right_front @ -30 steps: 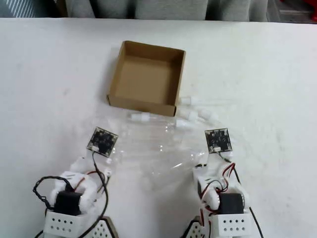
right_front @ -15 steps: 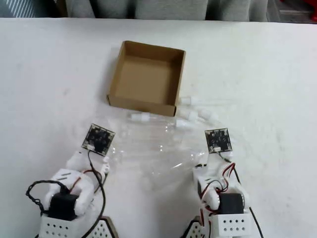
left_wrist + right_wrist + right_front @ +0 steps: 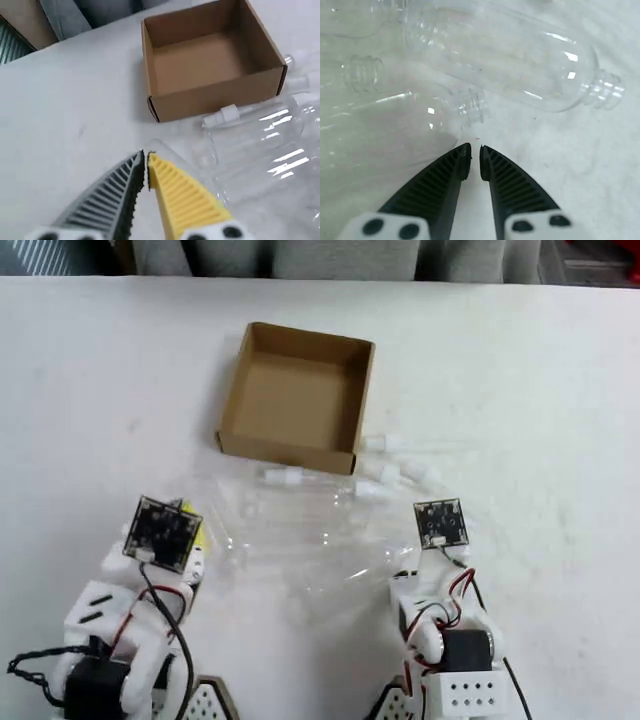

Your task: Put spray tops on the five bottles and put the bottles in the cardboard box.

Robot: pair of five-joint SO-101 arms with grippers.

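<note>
Lying just beyond right end effector [image 3: 475, 159] (closed), clear bottles [image 3: 500, 57]

High view down over table [image 3: 80, 390], left wrist toward cardboard box [image 3: 215, 97] (shared overhead), right wrist near bottles [image 3: 495, 55]

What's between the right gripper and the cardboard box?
Clear capless bottles ahead of the right gripper in its wrist view; white spray tops by the cardboard box in high view.
</note>
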